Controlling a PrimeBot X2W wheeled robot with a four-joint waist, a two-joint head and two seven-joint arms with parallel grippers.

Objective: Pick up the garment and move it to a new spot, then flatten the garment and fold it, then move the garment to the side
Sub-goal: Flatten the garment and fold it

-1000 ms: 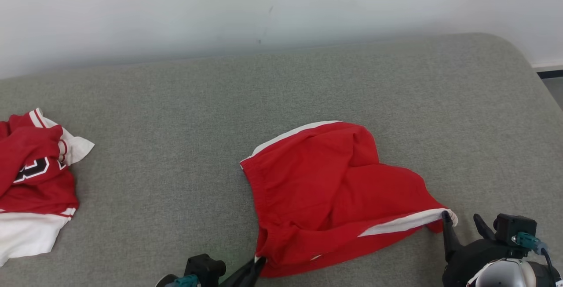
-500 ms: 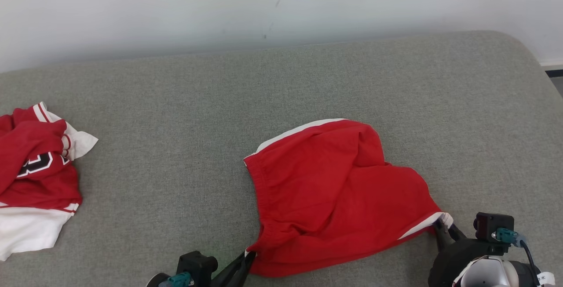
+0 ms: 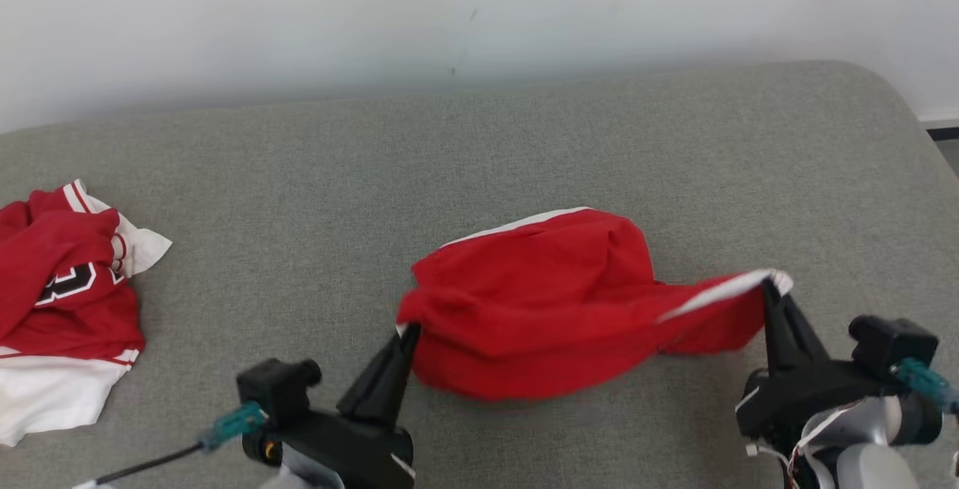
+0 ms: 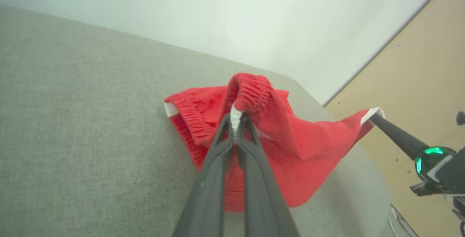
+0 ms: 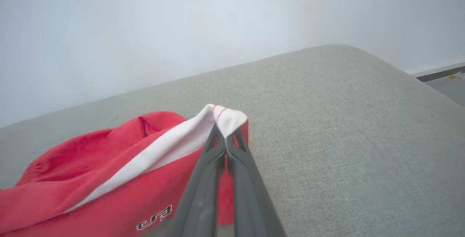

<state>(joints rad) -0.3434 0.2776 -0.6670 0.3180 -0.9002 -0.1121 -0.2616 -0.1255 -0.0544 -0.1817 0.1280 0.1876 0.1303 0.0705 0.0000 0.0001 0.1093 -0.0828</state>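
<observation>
At 7 o'clock in the head view the left gripper (image 3: 408, 330) has its jaws pinched shut on the elastic waistband of the red shorts (image 3: 539, 302). At 4 o'clock the right gripper (image 3: 768, 287) has its jaws shut on a white-trimmed hem corner, and both corners are raised off the grey bed (image 3: 524, 144). The shorts sag between them just right of centre, their bunched middle resting on the bed; well apart at 9 o'clock lies a crumpled red-and-white jersey (image 3: 60, 302), with a pale wall (image 3: 449, 10) at 12 o'clock.
</observation>
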